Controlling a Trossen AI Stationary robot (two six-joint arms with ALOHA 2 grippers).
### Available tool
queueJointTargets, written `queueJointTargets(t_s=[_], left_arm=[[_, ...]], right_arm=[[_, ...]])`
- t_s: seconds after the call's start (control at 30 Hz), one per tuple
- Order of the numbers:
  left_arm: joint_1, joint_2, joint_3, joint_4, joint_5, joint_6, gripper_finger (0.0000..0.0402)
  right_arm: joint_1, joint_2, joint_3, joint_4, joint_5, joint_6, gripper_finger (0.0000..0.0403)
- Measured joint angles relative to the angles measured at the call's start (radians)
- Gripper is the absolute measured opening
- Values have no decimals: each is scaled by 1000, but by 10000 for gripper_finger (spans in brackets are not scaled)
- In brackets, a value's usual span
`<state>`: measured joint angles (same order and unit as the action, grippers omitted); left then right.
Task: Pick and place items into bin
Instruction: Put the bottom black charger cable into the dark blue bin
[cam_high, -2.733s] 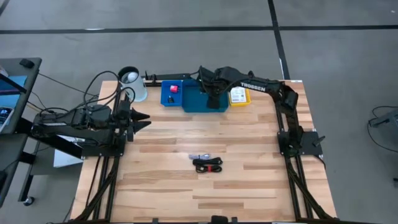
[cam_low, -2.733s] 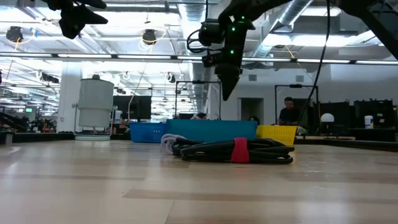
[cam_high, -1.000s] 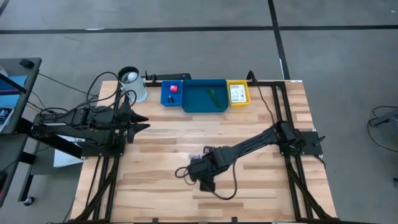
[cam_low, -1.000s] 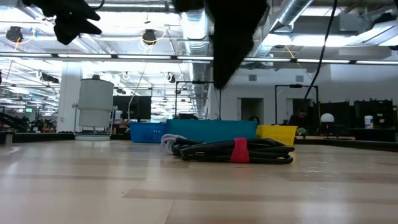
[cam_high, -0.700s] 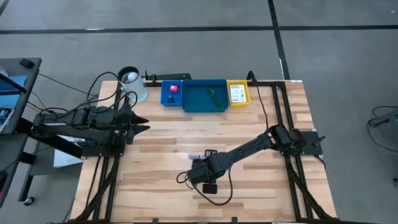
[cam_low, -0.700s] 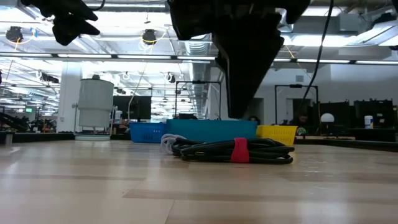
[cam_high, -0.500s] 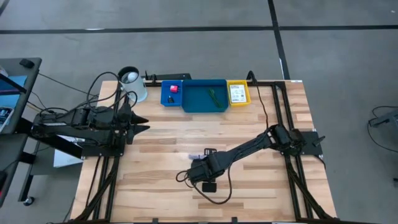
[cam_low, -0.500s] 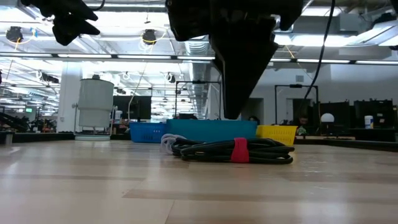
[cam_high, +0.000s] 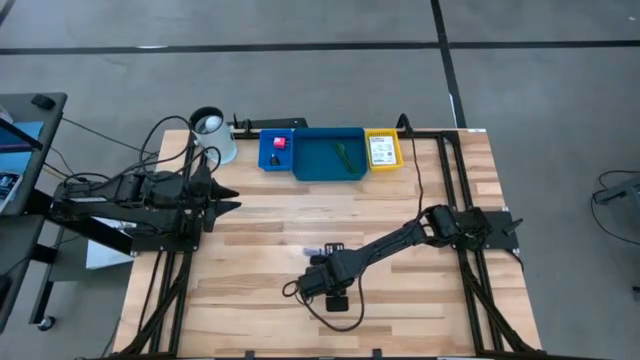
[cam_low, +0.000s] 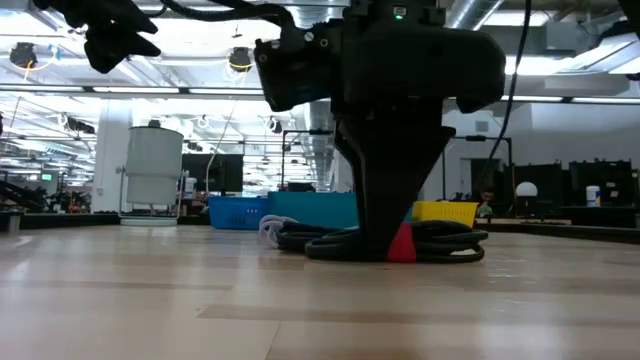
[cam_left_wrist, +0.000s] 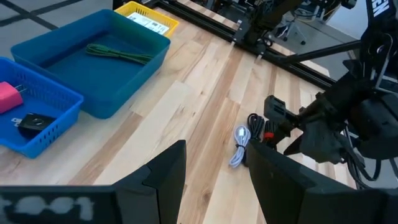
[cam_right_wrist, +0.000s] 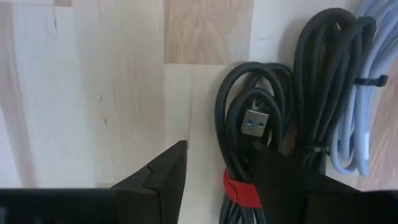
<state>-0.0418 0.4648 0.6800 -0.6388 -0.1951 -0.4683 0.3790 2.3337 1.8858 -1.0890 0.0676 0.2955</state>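
Note:
A black cable bundle (cam_right_wrist: 273, 93) with a red tie (cam_right_wrist: 241, 190) lies mid-table, a light grey cable (cam_right_wrist: 367, 93) beside it. My right gripper (cam_right_wrist: 217, 152) points down over it, open, one finger on the bundle and one over bare wood. My left gripper (cam_left_wrist: 214, 168) hovers open at the table's left side (cam_high: 230, 197), touching nothing. At the far edge, a small blue basket (cam_high: 268, 160) holds a pink-red cube and a black block. A bigger blue bin (cam_high: 310, 165) holds green ties and a yellow bin (cam_high: 383, 165) holds a white card. My right gripper comes at the cable bundle from above, pointing down. One finger (cam_right_wrist: 292, 183) sits on the black strands by the red tie (cam_low: 402, 245). The other finger (cam_right_wrist: 161, 174) stands over bare wood beside the bundle. The fingers hide the spot of touch. The bundle lies flat on the table.
A white cylindrical cup (cam_high: 212, 130) stands at the far left corner. Black frame rails run along the table's left, right and far sides. Bare wood lies on one side of the bundle, other cables on the other.
My right gripper has come down onto the cable bundle, staying open. The bundle has slid a little toward the table's right edge and still lies flat.

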Motion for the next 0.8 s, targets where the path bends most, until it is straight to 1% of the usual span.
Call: queueJointTargets(t_s=[0.17,0.27,0.37,0.5,0.53,0.67,0.8], left_arm=[[0,0,0,0,0,0,159],[0,0,0,0,0,0,159],[0,0,0,0,0,0,159],[0,0,0,0,0,0,159],[0,0,0,0,0,0,159],[0,0,0,-1,1,0,159],[0,0,0,-4,1,0,159]], right_arm=[[0,4,-2,-1,-2,2,162],[0,5,-2,0,-5,10,143],[-1,6,-2,13,-43,11,101],[0,13,-6,18,-104,11,22],[1,13,-6,18,-112,11,14],[6,12,-7,20,-121,19,22],[14,12,5,13,-121,19,8]])
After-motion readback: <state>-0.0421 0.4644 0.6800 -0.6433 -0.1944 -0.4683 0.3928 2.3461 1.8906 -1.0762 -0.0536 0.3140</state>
